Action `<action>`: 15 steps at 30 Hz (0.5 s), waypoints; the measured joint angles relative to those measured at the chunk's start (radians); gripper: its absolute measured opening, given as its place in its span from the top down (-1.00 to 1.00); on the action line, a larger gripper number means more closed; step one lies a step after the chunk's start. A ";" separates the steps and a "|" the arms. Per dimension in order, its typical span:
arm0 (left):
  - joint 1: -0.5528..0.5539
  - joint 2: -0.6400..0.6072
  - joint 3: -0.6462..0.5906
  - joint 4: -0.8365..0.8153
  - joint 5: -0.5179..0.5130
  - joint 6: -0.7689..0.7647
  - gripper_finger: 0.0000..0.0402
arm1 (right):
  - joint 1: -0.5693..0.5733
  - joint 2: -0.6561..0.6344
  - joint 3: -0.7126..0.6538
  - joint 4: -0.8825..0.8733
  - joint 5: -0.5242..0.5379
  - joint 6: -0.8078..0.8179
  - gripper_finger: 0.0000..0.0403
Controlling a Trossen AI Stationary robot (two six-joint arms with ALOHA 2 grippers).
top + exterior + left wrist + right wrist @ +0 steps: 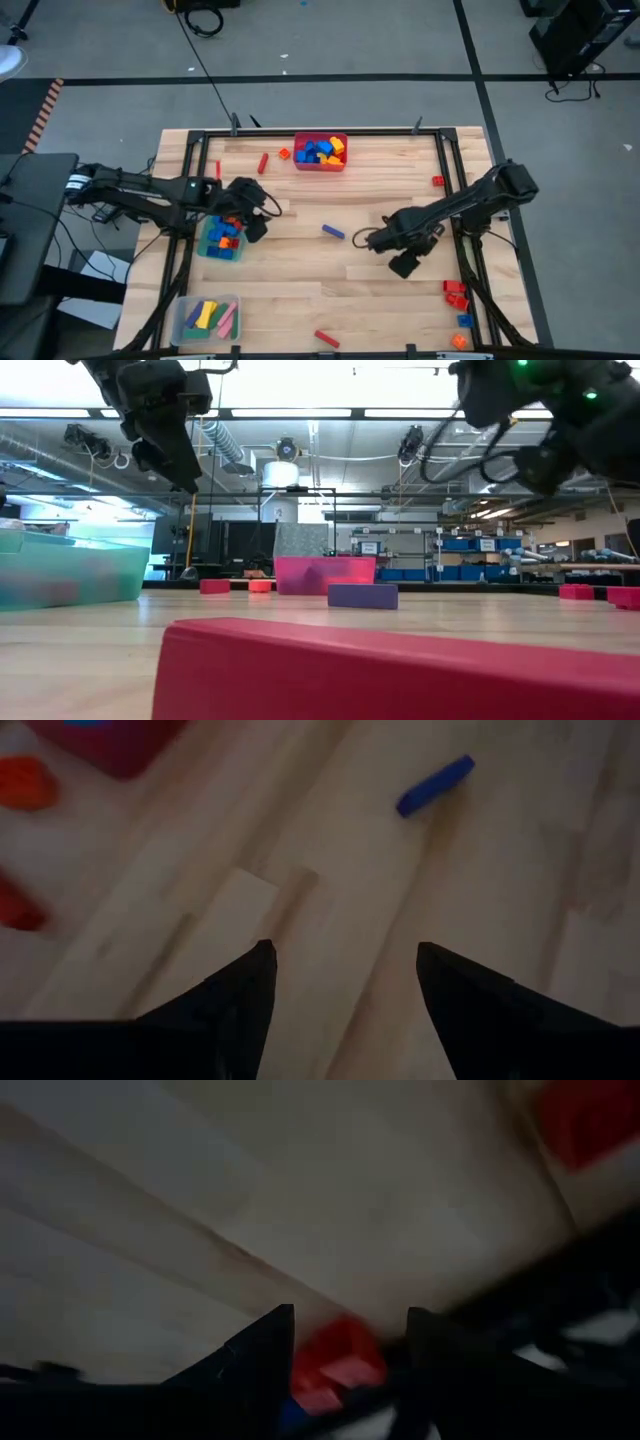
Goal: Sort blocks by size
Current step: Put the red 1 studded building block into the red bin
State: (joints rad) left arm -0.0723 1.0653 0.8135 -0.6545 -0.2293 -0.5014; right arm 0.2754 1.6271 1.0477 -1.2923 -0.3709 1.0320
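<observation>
red bin (321,165), green bin (205,248), blue block (333,232), pale wood table (300,280).

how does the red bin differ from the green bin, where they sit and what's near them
The red bin sits at the table's far edge, middle, with neither arm over it; the green bin sits at the left side, with the left gripper at its edge. The red bin's walls are opaque red, the green bin's translucent teal. Both are rectangular and hold mixed blocks.
</observation>
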 joint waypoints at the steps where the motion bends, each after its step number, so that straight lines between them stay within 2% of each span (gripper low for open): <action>1: 0.000 0.012 0.000 0.007 0.015 -0.001 -0.24 | 0.011 0.014 0.000 -0.016 -0.013 -0.004 -0.04; 7: 0.000 0.048 0.000 0.037 0.033 -0.016 -0.24 | 0.086 0.075 0.000 -0.036 -0.078 0.005 -0.13; 15: 0.000 0.047 0.000 0.067 0.033 -0.026 -0.24 | 0.201 0.120 -0.021 -0.034 -0.133 -0.054 -0.38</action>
State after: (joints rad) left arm -0.0719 1.1126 0.8135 -0.5880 -0.1963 -0.5274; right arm 0.4766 1.7468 1.0271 -1.3267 -0.5038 0.9779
